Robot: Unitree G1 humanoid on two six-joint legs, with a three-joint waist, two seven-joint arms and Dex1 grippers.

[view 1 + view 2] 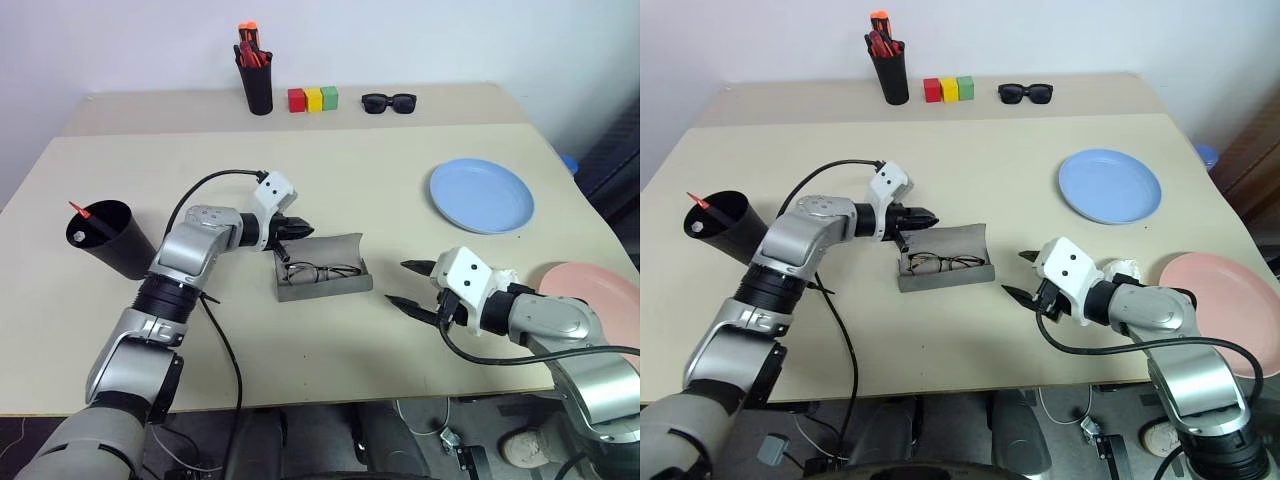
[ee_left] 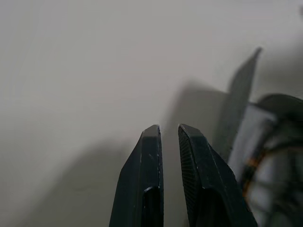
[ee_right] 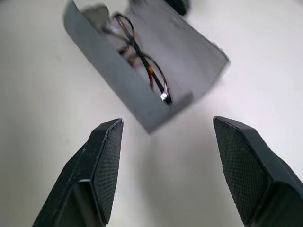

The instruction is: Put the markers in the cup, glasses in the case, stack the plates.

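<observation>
The grey case (image 1: pixel 322 284) lies open at mid-table with the wire-framed glasses (image 1: pixel 320 270) inside it. My left gripper (image 1: pixel 306 230) is shut and empty, its tips just behind the left end of the case's raised lid (image 2: pixel 240 106). To the right of the case, my right gripper (image 1: pixel 397 282) stands open, holds nothing and points at the case (image 3: pixel 118 71) and the glasses (image 3: pixel 137 52). At the left edge, the black cup (image 1: pixel 112 242) holds a red marker (image 1: pixel 86 213). The blue plate (image 1: pixel 482 196) sits at the right. The pink plate (image 1: pixel 592 288) is nearer, partly behind my right arm.
Along the table's far side stand a black pen holder (image 1: pixel 257 85) full of orange-capped markers, three coloured blocks (image 1: pixel 313 98) and black sunglasses (image 1: pixel 388 102). A black cable loops over my left arm.
</observation>
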